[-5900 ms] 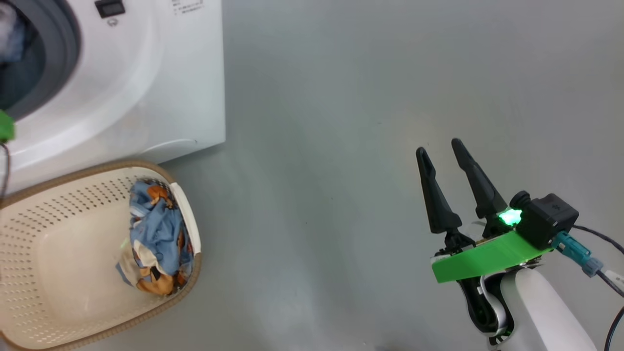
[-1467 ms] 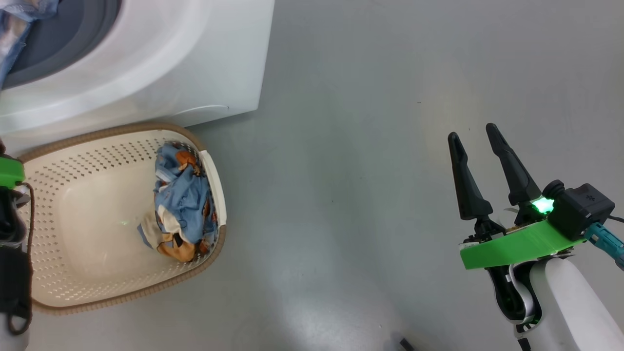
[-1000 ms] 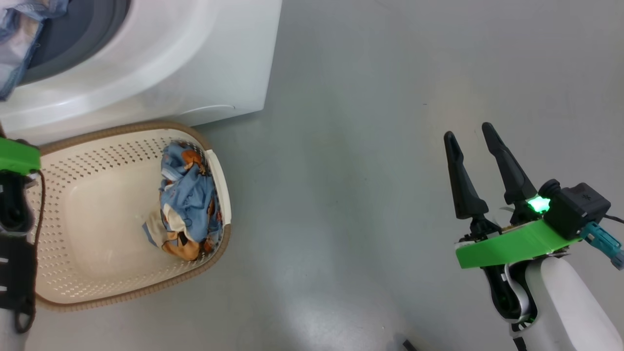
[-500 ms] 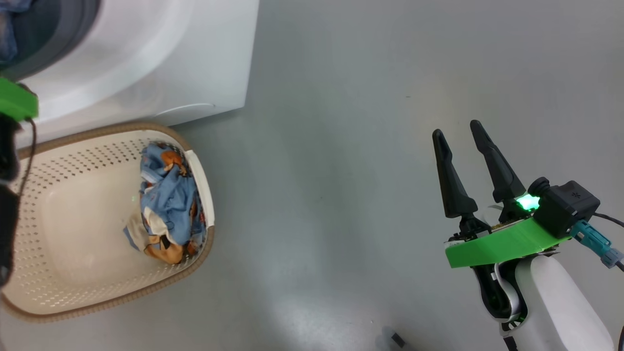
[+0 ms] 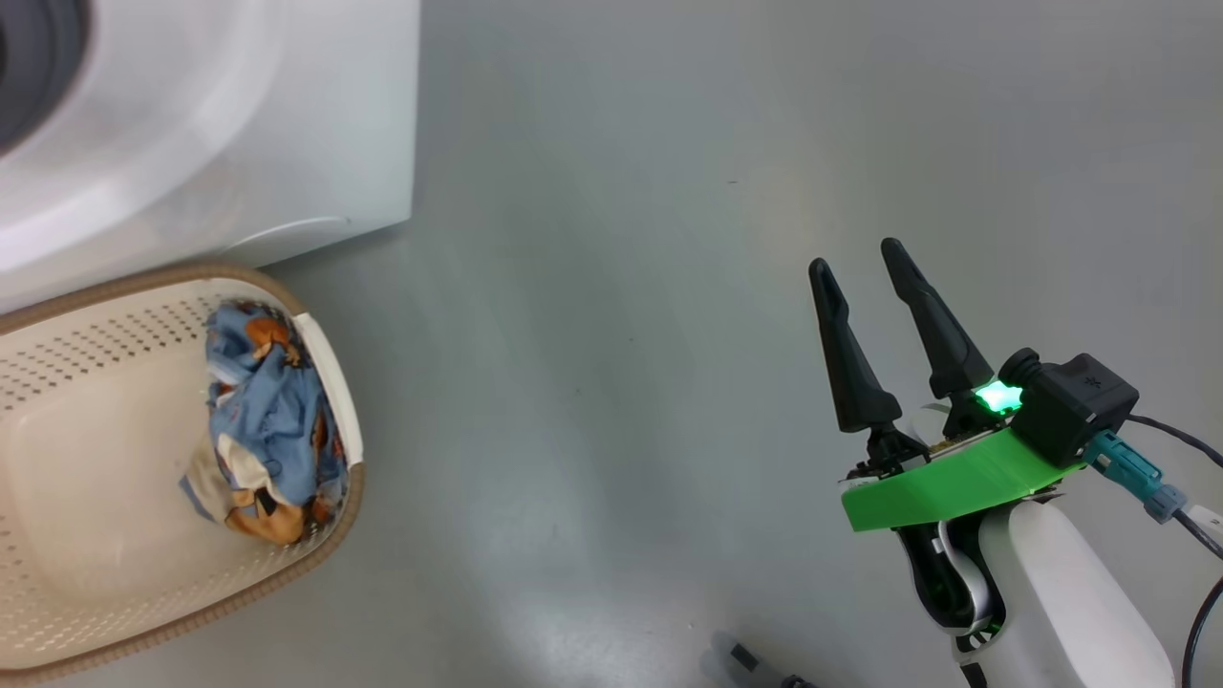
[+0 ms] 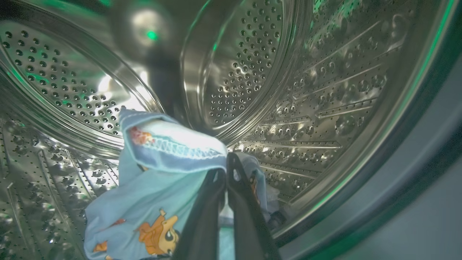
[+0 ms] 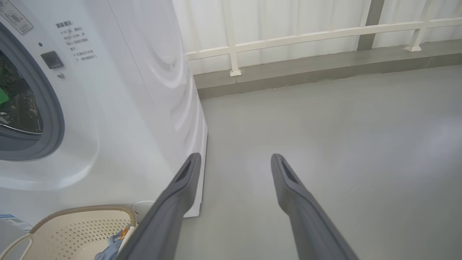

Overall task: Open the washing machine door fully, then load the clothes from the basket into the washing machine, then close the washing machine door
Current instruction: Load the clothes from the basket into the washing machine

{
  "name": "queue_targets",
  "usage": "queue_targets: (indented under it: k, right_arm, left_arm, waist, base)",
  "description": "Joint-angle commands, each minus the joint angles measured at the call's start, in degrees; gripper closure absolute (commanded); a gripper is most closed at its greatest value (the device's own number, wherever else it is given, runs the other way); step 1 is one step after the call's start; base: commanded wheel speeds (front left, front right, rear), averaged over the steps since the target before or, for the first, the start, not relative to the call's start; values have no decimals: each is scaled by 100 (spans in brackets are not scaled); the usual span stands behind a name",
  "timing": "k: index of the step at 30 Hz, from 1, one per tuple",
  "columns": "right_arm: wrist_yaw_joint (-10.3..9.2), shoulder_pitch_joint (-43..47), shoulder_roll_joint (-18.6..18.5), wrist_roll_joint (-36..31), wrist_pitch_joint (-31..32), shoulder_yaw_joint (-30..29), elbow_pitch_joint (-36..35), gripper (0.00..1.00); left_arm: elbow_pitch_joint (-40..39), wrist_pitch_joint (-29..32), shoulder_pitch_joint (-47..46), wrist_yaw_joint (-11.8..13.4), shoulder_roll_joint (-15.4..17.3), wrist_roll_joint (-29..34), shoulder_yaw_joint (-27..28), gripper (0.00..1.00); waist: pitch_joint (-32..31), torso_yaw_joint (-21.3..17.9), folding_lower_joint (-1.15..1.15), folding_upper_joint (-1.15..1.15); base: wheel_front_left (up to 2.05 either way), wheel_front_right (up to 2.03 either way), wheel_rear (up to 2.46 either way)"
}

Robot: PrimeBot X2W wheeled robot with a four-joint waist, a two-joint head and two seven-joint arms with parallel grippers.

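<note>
Grey smooth floor (image 5: 611,287), bare between machine and right arm; white railing (image 7: 306,34) along the far wall. White boxy front-loading washing machine (image 5: 239,124) at far left, grey-blue rubber gasket (image 7: 57,119) ringing an open mouth. Just in front of it sits a cream perforated plastic basket (image 5: 96,334) with a brown woven-look rim; cannot tell whether the two touch.

Well inside the perforated steel drum (image 6: 252,72), the left gripper (image 6: 226,169) has its dark fingers pinched together on a light blue garment (image 6: 151,180) printed with orange cartoon animals. Cloth bunches over the tips and hangs to their left in the wrist view. Judged: the load is past the gasket, so letting go is the step in hand, and the cloth should land within the drum.

Second bundle (image 5: 263,411) of the same blue printed fabric lies against the basket's right wall, long axis running near to far. Left arm is the nearer one to it; a short pull back out of the mouth would put it over the basket.

Off to the right, the right gripper (image 5: 857,258) has its fingers spread wide, holding nothing, over bare floor, well apart from basket and machine.
</note>
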Motion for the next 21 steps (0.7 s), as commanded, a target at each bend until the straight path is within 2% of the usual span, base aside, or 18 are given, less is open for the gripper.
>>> queue_targets:
  k: [1, 7, 10, 11, 12, 13, 14, 15, 16, 17, 21]
  right_arm:
    - [43, 115, -8, 77, -45, 138, -125, 0]
    - [43, 212, 1, 82, -45, 198, -76, 0]
    - [43, 221, -4, 86, -45, 220, -59, 0]
    - [43, 215, -4, 87, -45, 234, -60, 0]
    - [43, 210, -4, 89, -45, 240, -64, 0]
    - [43, 210, -4, 89, -45, 240, -64, 0]
    - [43, 206, -5, 91, -45, 245, -65, 0]
    - [43, 200, -5, 91, -45, 253, -64, 0]
    - [43, 198, -5, 90, -45, 258, -65, 0]
    - [43, 197, -4, 90, -45, 262, -65, 0]
    - [43, 200, -9, 94, -45, 260, -61, 0]
  left_arm:
    - [15, -28, 28, 15, 230, 164, 47, 100]
    - [747, 119, -3, -47, 180, 436, -284, 100]
    - [863, 227, -50, -67, 166, 544, -431, 100]
    - [954, 357, -78, -82, 135, 551, -484, 70]
    - [985, 419, -88, -91, 122, 563, -519, 60]
    - [985, 419, -88, -91, 122, 563, -519, 60]
    - [1011, 476, -96, -95, 115, 590, -564, 50]
    - [1036, 532, -103, -97, 108, 584, -574, 31]
    - [1055, 563, -107, -100, 99, 556, -564, 6]
    - [1070, 576, -107, -102, 94, 548, -571, 0]
    - [1107, 477, -93, -101, 66, 432, -498, 0]
  waist:
    - [-6, -68, 0, 0]
    - [-81, -106, 0, 0]
    - [-111, -110, 0, 0]
    - [-134, -105, 0, 0]
    - [-143, -102, 0, 0]
    - [-143, -102, 0, 0]
    - [-155, -97, 0, 0]
    - [-164, -94, 0, 0]
    - [-173, -89, 0, 0]
    - [-182, -86, 0, 0]
    - [-214, -70, 0, 0]
  base:
    - [0, 0, 0]
    - [0, 0, 0]
    - [0, 0, 0]
    - [0, 0, 0]
    - [0, 0, 0]
    - [0, 0, 0]
    - [0, 0, 0]
    - [0, 0, 0]
    - [0, 0, 0]
    - [0, 0, 0]
    - [0, 0, 0]
